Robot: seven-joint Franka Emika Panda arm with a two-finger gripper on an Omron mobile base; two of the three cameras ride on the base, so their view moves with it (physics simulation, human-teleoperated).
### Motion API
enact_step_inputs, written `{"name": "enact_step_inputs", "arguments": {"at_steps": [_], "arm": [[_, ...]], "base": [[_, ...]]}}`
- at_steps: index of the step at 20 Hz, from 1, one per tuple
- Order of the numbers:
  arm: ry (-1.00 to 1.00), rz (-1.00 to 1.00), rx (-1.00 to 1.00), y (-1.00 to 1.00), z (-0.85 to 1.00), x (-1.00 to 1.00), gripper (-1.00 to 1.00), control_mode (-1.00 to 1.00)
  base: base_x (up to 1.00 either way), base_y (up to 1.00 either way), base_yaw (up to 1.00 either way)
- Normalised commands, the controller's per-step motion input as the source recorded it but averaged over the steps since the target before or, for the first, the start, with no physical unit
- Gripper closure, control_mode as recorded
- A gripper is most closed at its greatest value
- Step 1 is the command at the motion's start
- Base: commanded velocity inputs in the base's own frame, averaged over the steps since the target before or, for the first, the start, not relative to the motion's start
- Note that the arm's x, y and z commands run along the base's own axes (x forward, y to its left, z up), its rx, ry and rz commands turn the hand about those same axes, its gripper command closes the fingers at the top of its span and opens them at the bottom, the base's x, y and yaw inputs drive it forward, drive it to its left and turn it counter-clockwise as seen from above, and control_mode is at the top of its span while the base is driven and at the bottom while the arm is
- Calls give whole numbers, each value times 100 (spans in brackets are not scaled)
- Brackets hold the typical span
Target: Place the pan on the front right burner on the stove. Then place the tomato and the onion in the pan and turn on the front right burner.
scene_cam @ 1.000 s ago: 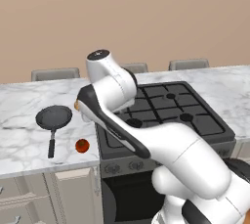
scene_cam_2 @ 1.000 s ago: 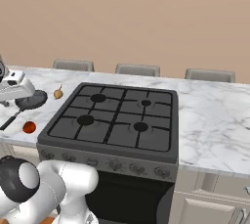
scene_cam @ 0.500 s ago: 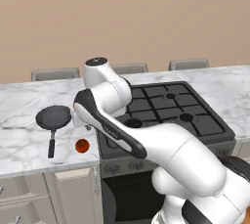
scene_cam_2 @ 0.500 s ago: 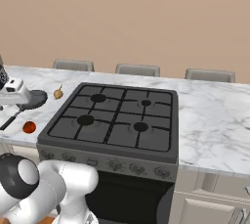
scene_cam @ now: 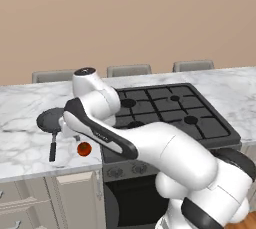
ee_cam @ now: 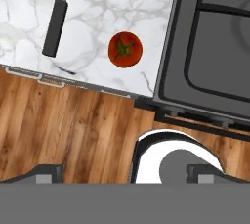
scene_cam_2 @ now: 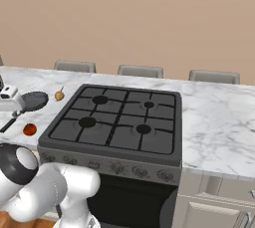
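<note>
Arm swung further left over the counter, gripper [ee_cam: 124,171] spread wide and empty; pan [scene_cam: 50,120] at left-centre of the left base view, rigid, fairly heavy, best taken by its slim handle [ee_cam: 54,27].

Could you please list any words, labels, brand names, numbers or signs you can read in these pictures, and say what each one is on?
None: no readable text anywhere.
The stove front panel shows knobs but no legible markings.
The pan, tomato and onion carry no labels.
</note>
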Motion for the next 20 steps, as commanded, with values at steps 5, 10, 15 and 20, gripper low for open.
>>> {"name": "enact_step_inputs", "arguments": {"at_steps": [5, 10, 15, 20], "arm": [[9, 0, 0, 46, -17, 17, -100, -100], [11, 0, 0, 42, -24, 22, -100, -100], [7, 0, 0, 33, -26, 25, -100, -100], [2, 0, 0, 22, -24, 26, -100, -100]], "base": [[0, 0, 0], [0, 0, 0], [0, 0, 0], [0, 0, 0]]}}
